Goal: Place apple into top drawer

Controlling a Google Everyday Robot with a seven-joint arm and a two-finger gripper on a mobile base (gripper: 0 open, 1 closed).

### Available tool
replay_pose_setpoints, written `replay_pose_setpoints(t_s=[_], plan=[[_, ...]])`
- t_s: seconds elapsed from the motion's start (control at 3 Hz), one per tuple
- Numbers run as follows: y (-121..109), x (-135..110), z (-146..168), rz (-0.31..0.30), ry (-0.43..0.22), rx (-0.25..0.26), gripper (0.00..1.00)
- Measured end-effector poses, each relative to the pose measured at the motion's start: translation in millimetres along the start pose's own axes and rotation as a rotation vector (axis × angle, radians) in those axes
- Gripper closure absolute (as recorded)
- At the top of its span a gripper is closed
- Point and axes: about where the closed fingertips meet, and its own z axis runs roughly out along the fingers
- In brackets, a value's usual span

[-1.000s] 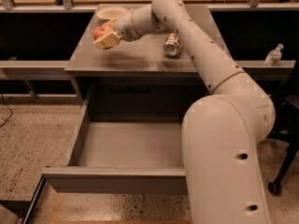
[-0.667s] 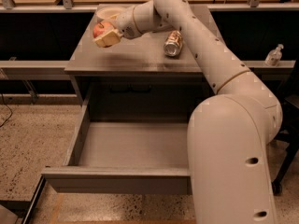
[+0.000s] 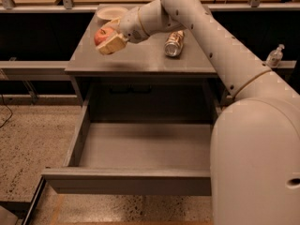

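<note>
The apple (image 3: pixel 103 33) is small, round and red, held between the tan fingers of my gripper (image 3: pixel 108 37). The gripper is shut on it and holds it above the left part of the grey cabinet top (image 3: pixel 140 60). My white arm reaches in from the right, over the cabinet. The top drawer (image 3: pixel 136 149) is wide, shallow and grey, pulled fully open below the cabinet top, with an empty floor. The apple is up over the cabinet top, behind the drawer opening and toward its left side.
A silvery can (image 3: pixel 174 44) lies on its side on the cabinet top, right of the gripper. A shallow cream bowl (image 3: pixel 111 13) stands at the back left. A clear bottle (image 3: pixel 274 56) stands at the far right. My white base fills the lower right.
The gripper has lifted slightly with the apple and moved a little toward the cabinet's front and to the right.
</note>
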Motion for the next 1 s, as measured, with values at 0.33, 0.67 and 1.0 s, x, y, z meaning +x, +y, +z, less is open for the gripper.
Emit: replay_pose_setpoints(t_s=[0.33,0.67,1.0], plan=[[27,2,-12,-0.009,0.007,-0.057,1.0],[50,5,-27,-0.045,0.013,-0.109,1.0],[71,15,-44,-0.06,-0.012,-0.16,1.0]])
